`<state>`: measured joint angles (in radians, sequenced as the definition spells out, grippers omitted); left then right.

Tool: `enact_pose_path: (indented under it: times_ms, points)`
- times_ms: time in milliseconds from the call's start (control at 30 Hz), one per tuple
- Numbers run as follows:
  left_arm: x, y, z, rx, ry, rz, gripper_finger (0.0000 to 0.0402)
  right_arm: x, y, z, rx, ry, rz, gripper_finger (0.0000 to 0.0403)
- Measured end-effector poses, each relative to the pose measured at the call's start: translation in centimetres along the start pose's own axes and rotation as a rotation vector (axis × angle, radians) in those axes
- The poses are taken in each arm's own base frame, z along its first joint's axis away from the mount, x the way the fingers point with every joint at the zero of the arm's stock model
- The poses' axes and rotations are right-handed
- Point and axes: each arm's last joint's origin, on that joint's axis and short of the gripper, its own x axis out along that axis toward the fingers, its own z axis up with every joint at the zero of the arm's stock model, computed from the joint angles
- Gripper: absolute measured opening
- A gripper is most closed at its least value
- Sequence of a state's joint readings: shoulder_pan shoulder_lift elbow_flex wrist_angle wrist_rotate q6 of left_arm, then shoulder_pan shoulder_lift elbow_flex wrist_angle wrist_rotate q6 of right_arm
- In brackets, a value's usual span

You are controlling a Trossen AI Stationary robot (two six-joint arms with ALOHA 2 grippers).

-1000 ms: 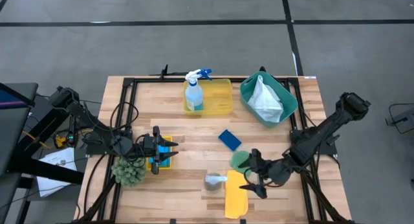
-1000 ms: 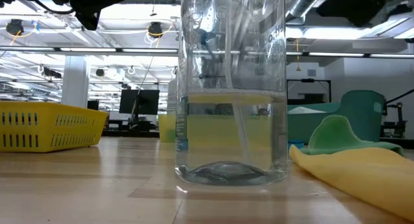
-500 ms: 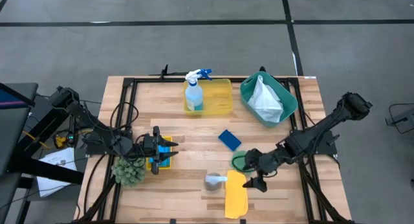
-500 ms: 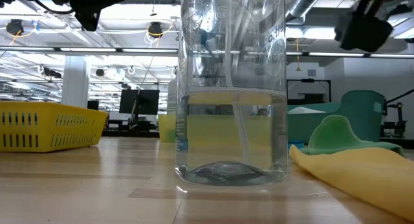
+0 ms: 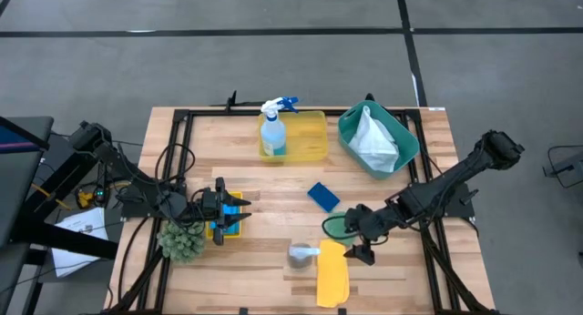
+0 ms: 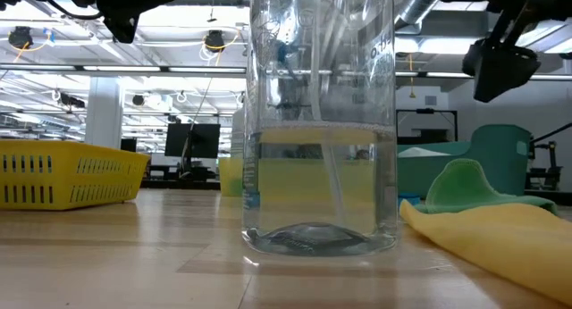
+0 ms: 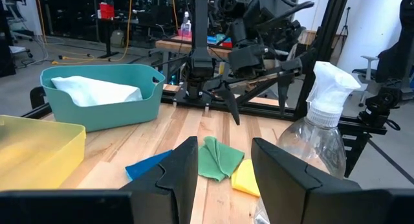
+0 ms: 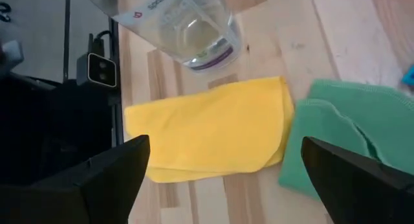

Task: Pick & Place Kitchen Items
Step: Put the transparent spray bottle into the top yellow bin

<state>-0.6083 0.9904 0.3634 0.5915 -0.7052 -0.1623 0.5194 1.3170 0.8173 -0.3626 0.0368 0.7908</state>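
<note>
Spreading its jaws wide and gripping nothing, the right gripper [image 5: 357,238] hangs above the yellow cloth [image 5: 332,272] and green cloth [image 5: 335,225], beside the clear bottle [image 5: 301,254]; its arm stretches in from the table's right edge. The left gripper [image 5: 239,215], fingers part-way apart and empty, waits over a yellow tray [image 5: 225,215] near the spiky green ball [image 5: 181,241].
</note>
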Motion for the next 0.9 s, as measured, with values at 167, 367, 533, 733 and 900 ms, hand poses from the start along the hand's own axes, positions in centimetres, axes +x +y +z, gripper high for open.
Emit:
enact_pose_path:
  times_ms: [167, 367, 533, 733, 900]
  points:
    - [0.0, 0.0, 0.0, 0.0, 0.0, 0.0, 0.014, 0.0, 0.07, -0.02, 0.058, 0.007, 0.011, 0.0392]
    - [0.0, 0.0, 0.0, 0.0, 0.0, 0.0, 0.014, 0.0, -0.2, 0.06, 0.028, -0.005, -0.019, 0.0389]
    - [0.0, 0.0, 0.0, 0.0, 0.0, 0.0, 0.014, 0.0, -0.16, 0.01, 0.022, -0.005, -0.02, 0.0355]
    - [0.0, 0.0, -0.01, 0.0, 0.0, 0.0, 0.014, -0.01, 0.22, -0.2, 0.015, -0.006, -0.003, 0.0282]
    - [0.0, 0.0, -0.01, 0.001, 0.001, 0.0, 0.014, -0.04, 0.68, -0.16, 0.002, -0.027, 0.028, 0.0233]
